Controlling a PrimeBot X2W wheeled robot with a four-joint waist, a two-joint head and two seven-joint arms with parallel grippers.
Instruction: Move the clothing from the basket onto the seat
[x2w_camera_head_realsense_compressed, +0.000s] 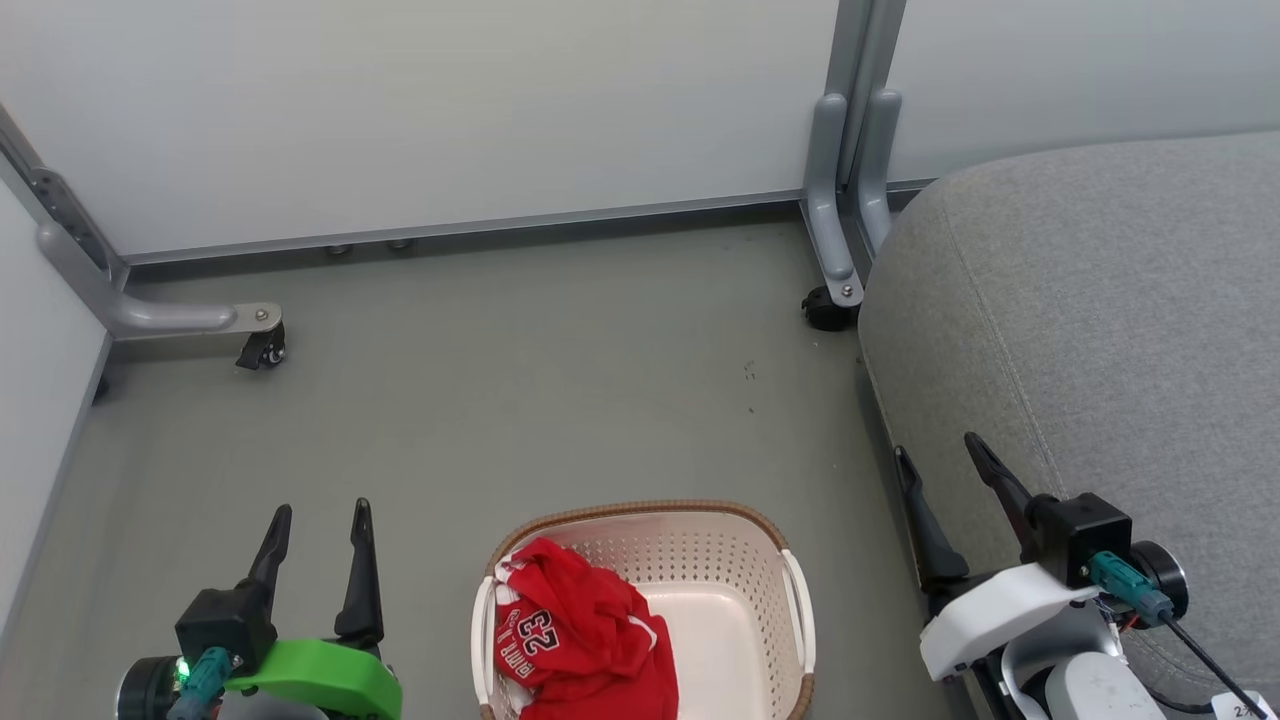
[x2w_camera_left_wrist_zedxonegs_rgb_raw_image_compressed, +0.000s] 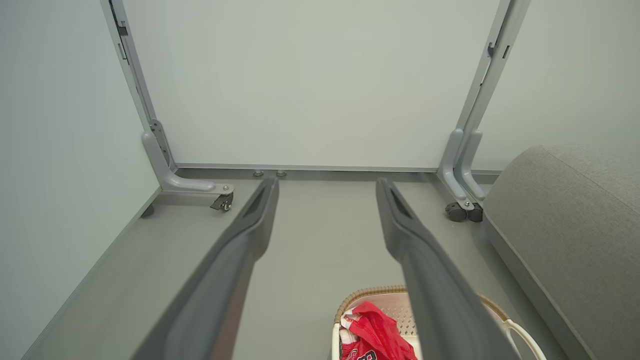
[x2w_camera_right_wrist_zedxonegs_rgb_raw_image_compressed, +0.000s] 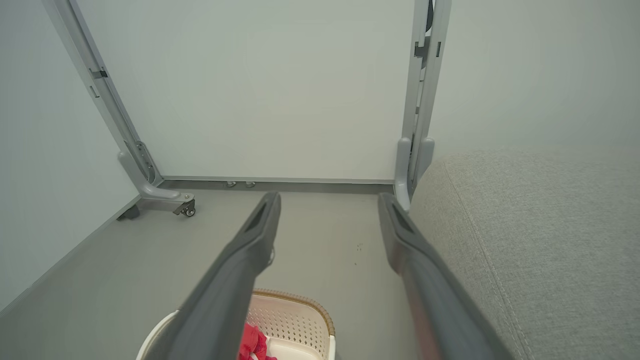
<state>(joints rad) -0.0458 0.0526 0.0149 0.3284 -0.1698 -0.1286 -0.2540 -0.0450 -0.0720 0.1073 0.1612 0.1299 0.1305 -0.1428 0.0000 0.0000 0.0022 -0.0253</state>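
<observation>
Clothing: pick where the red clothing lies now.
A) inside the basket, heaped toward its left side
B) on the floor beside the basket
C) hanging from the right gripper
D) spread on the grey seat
A: the clothing lies bunched inside the basket, against its left wall, apart from the seat.

basket (x2w_camera_head_realsense_compressed: 700, 550) on floor (x2w_camera_head_realsense_compressed: 500, 400), jersey (x2w_camera_head_realsense_compressed: 590, 640) in it (bunched against its left wall); seat (x2w_camera_head_realsense_compressed: 1100, 330) right of basket, partition panel (x2w_camera_head_realsense_compressed: 450, 110) behind.
</observation>
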